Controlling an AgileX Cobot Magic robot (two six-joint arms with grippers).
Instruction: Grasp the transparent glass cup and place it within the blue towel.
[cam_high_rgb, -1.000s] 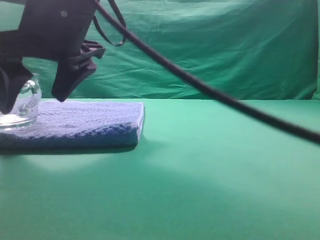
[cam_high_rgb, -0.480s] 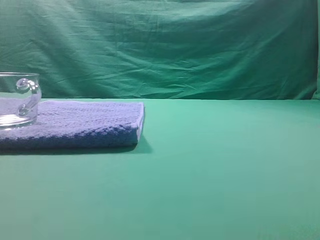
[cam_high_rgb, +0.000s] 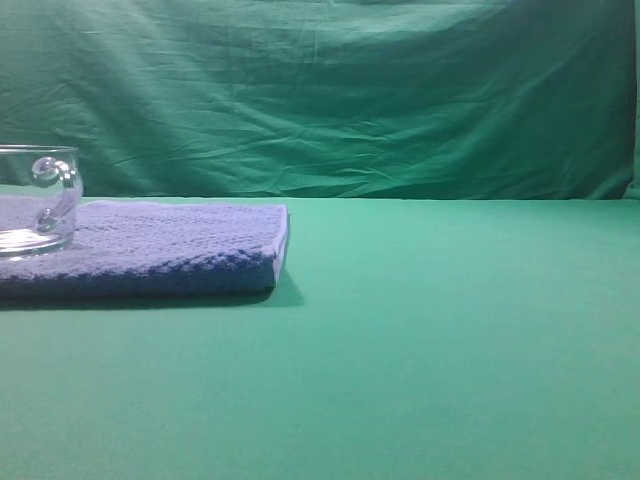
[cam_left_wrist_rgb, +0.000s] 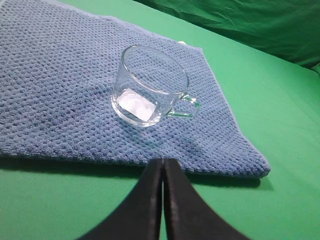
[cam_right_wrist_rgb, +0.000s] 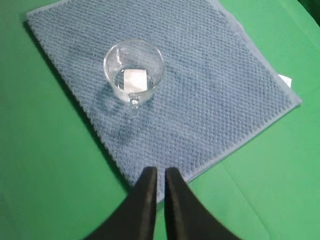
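**Cup on the towel, both grippers off it**

Nearest in the left wrist view, the left gripper has its two dark fingers pressed together, tips touching, nothing between them. The tips hang over the green bench just short of the towel's near edge. Beyond them lies the towel, flat and blue, and on it stands the cup, upright, clear of the gripper, its handle pointing towards the towel's right edge.

From the right wrist view, the right gripper is drawn in too, fingers nearly meeting with only a thin slit between, and holding nothing. Its tips sit over the towel's near edge. Further on is the cup, seen from above, well inside the towel, nearer its left edge than its right, handle turned back towards the gripper.

In the high view, no gripper shows. The towel lies at the left side of the bench, and the cup stands on its top, cut by the frame's left edge.
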